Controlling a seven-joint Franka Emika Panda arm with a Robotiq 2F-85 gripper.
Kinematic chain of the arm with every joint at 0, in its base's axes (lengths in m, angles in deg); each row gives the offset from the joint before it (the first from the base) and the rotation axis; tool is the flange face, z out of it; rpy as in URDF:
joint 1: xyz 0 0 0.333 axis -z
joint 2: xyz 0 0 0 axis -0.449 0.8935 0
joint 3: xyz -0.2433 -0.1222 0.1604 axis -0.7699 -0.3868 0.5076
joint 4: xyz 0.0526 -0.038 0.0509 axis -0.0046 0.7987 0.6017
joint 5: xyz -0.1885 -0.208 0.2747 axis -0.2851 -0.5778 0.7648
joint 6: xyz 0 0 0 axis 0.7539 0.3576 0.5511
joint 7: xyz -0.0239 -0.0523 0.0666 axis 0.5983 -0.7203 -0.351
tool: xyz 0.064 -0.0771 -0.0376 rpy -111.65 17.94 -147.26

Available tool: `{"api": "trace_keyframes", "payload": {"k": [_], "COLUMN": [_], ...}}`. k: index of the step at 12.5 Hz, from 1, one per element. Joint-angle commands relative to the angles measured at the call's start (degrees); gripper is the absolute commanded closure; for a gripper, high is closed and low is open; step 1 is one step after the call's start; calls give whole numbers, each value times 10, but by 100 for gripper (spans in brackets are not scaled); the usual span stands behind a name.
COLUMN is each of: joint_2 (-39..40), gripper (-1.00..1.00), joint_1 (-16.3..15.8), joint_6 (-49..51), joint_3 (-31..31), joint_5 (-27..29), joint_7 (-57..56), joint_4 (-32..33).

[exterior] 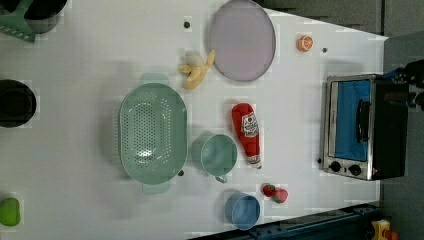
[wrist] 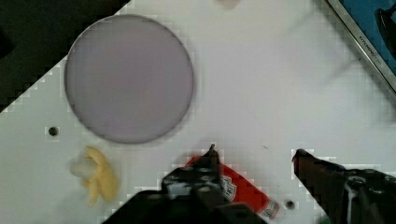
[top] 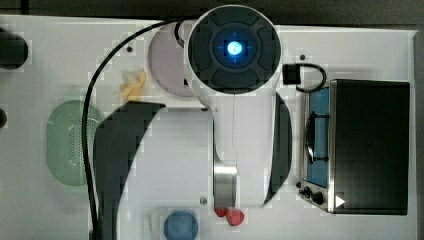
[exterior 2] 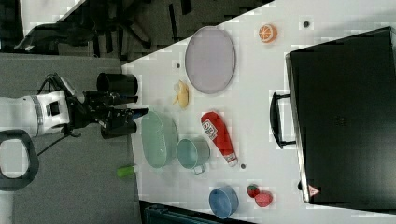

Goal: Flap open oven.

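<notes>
The oven (exterior: 365,127) stands at the left view's right, a black-topped box with a silver front. Its blue glass door (exterior: 350,120) is shut flat against the frame, and the dark bar handle (exterior: 361,120) lies across it. The oven (top: 372,145) is at the top view's right, and its black top (exterior 2: 345,116) takes up the right view's right. One corner of the oven's frame (wrist: 369,35) shows in the wrist view. My gripper (wrist: 256,154) is open with nothing between its fingers, high above the ketchup bottle (wrist: 240,189). In the right view my gripper (exterior 2: 139,112) is far from the handle (exterior 2: 275,119).
On the white table (exterior: 300,100) lie a purple plate (exterior: 242,40), a banana (exterior: 196,70), a green colander (exterior: 152,132), a teal mug (exterior: 217,155), a ketchup bottle (exterior: 247,132), a blue bowl (exterior: 242,211), strawberries (exterior: 275,192) and an orange slice (exterior: 305,43).
</notes>
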Motion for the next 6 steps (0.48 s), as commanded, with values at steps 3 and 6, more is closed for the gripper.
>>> {"api": "trace_keyframes", "payload": {"k": [3,6], "joint_2": [-194,-194], "gripper": [-99,-90], "joint_1": [5,5], "joint_6": [115,116], "joint_3": [-32,-32], "joint_5": [-5,-5], "joint_7": [66,66], "joint_4": [90,90]}}
